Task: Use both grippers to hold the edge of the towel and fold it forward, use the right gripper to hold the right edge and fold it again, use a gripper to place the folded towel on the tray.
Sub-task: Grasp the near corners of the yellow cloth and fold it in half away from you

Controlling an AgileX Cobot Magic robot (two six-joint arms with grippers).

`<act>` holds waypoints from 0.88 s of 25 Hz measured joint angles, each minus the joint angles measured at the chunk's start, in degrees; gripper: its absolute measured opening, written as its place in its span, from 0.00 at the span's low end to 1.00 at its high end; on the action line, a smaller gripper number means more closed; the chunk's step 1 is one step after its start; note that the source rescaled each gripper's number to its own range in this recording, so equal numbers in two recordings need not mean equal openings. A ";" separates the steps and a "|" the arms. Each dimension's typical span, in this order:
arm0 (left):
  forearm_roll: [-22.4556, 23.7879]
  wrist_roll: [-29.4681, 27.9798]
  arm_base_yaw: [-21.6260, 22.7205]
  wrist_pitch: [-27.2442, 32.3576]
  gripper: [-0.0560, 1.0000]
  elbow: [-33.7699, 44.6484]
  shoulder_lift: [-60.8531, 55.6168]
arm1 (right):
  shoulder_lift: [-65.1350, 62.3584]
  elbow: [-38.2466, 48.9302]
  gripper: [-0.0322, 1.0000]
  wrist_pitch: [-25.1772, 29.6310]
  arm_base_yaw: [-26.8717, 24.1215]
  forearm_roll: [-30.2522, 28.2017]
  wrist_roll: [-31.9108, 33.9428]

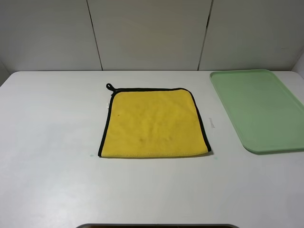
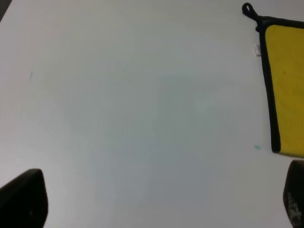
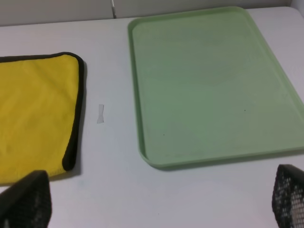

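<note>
- My left pincer (image 2: 156, 199) is spread wide and empty, its two dark fingertips hanging over bare desk (image 1: 47, 142) to the left of the towel.
- The desk is smooth, matte white.
- The towel (image 1: 154, 122) lies flat and folded once mid-desk, a square of plush yellow pile, faintly dimpled.
- Narrow black binding (image 1: 104, 128) trims its left, far and right sides, while the near edge (image 1: 154, 155) is plain yellow.
- A small black loop (image 1: 109, 87) juts from the far-left corner.
- A small white scrap (image 3: 100, 113), pinched at its middle, lies between towel and tray.
- The tray (image 1: 259, 107) sits far right, apart from the towel. It is smooth pale green plastic, rectangular, with rounded corners and a low raised rim.
- My right pincer (image 3: 156, 199) is spread wide and empty, on the near side of the tray.
</note>
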 joint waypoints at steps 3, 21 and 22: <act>0.00 0.00 0.00 0.00 1.00 0.00 0.00 | 0.00 0.00 1.00 0.00 0.00 0.00 0.00; -6.89 6.49 0.00 -0.05 1.00 -1.88 0.00 | 7.83 0.00 1.00 -0.01 0.00 2.29 0.00; -7.53 6.64 0.00 0.01 1.00 -2.13 0.00 | 9.28 0.00 1.00 -0.06 0.00 2.53 0.00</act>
